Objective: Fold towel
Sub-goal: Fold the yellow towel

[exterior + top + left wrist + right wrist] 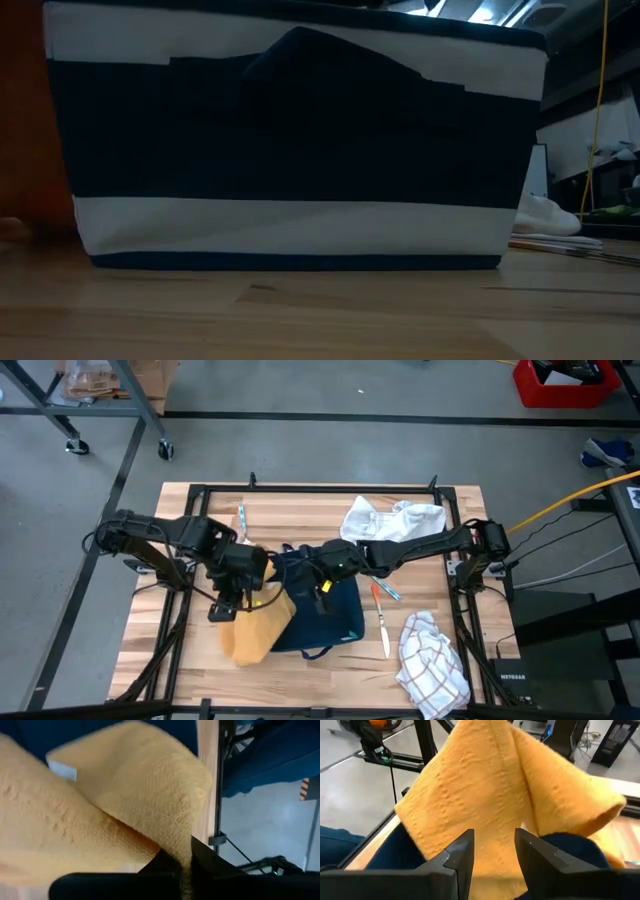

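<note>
Pinching a fold of the yellow towel (125, 805), left fingers (172, 865) are sitting shut on the cloth, presumably lifting its edge for the fold. Right gripper (492, 847) is standing apart-fingered just before the same towel, holding nothing. Beneath both, a dark blue bag (330, 610) is standing. Beyond the right fingers: an orange-handled knife, white cloths, bare table (200, 670) offering room.
</note>
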`<state>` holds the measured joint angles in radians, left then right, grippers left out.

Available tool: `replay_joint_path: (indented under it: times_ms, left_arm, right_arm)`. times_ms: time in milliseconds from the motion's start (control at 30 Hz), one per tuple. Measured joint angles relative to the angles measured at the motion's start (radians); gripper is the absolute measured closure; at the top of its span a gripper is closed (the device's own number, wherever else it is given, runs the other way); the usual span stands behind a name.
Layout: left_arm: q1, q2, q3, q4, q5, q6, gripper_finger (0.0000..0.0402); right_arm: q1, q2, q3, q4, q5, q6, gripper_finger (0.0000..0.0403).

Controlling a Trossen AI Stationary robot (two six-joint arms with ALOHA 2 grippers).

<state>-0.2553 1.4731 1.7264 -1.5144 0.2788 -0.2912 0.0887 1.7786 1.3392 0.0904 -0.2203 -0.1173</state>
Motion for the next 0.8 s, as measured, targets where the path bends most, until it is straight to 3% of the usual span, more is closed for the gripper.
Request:
replay_joint_path:
  times_ms: [367, 600, 800]
  left_arm:
    - [-0.007, 0.000, 0.000, 0.119, -0.004, 0.012, 0.0401]
    - [-0.007, 0.000, 0.000, 0.122, -0.015, 0.037, 0.0401]
    - [-0.007, 0.000, -0.001, 0.185, -0.027, 0.044, 0.0401]
  right_arm:
    - [-0.060, 0.000, 0.000, 0.081, 0.046, -0.002, 0.0258]
    - [-0.053, 0.002, 0.000, 0.093, -0.017, -0.126, 0.0257]
    - [-0.049, 0.027, 0.001, 0.104, 0.002, -0.181, 0.0247]
